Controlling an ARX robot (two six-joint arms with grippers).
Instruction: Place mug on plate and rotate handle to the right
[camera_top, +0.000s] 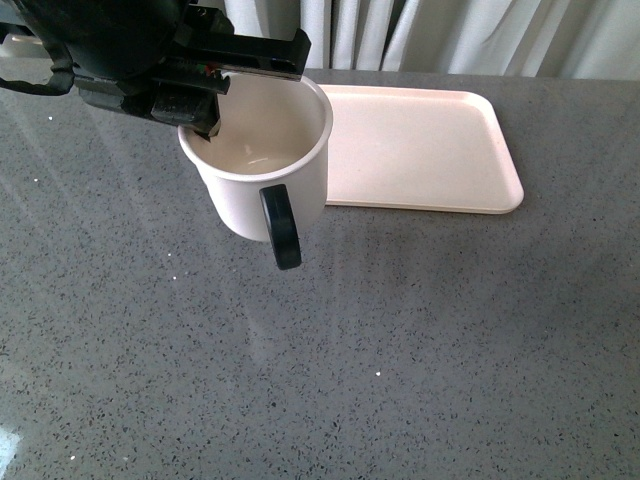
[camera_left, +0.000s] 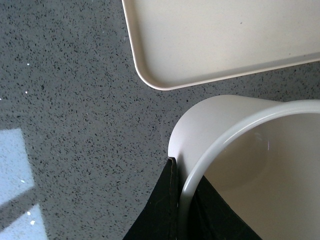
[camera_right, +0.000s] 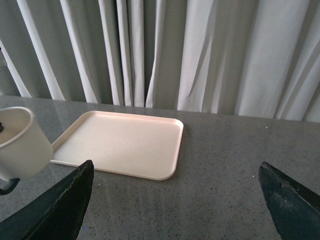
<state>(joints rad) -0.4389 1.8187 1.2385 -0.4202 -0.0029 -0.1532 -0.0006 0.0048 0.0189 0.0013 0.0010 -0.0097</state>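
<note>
The white mug (camera_top: 265, 165) hangs tilted above the grey table, just left of the pale pink plate (camera_top: 420, 150). Its black handle (camera_top: 281, 227) points toward the camera. The smiley face is hidden. My left gripper (camera_top: 205, 115) is shut on the mug's rim, one finger inside and one outside, as the left wrist view shows (camera_left: 176, 200). There the mug (camera_left: 220, 125) fills the lower right and the plate's corner (camera_left: 165, 75) lies beyond it. My right gripper (camera_right: 180, 200) is open and empty over the table, short of the plate (camera_right: 120, 142); the mug (camera_right: 22, 145) shows at the left edge.
The grey speckled table (camera_top: 400, 340) stretches wide in front of the plate and mug. Pale curtains (camera_right: 175, 50) hang behind the table's far edge. A bright window reflection (camera_left: 15, 165) lies on the table.
</note>
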